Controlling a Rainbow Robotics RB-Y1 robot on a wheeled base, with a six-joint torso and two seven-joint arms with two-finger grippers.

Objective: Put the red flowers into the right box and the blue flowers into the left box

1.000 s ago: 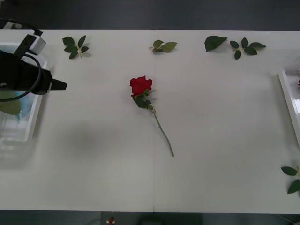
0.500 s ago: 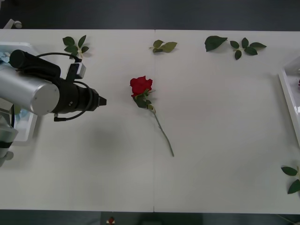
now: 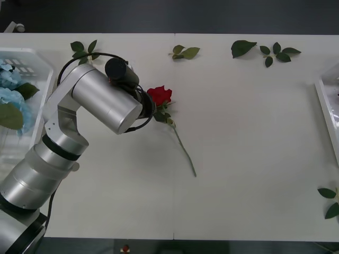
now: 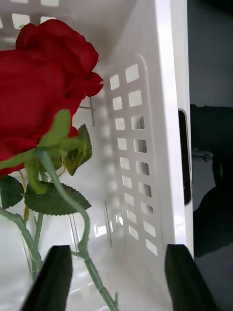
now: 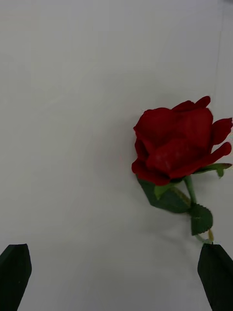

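One red rose (image 3: 159, 96) lies mid-table, its stem (image 3: 184, 150) trailing toward the front. My left arm (image 3: 106, 106) reaches across to it and covers its own gripper from above. In the left wrist view the bloom (image 5: 177, 143) lies on the bare table just ahead of my open left gripper (image 5: 114, 277), touching neither finger. Blue flowers (image 3: 10, 90) lie in the left box (image 3: 46, 74). The right box (image 3: 326, 114) shows as a rim at the table's right edge. My right gripper (image 4: 119, 277) is opening over that box, letting go of a red rose (image 4: 43, 92).
Loose leaf sprigs lie along the far edge at the left (image 3: 85, 52), middle (image 3: 184, 52) and right (image 3: 267, 52). Another sprig (image 3: 331, 201) sits near the front right. The white table (image 3: 254, 159) is bare around the rose.
My left arm has swung right from over the left box to the red rose. The blue flowers in the left box are now uncovered. The rose has not moved.
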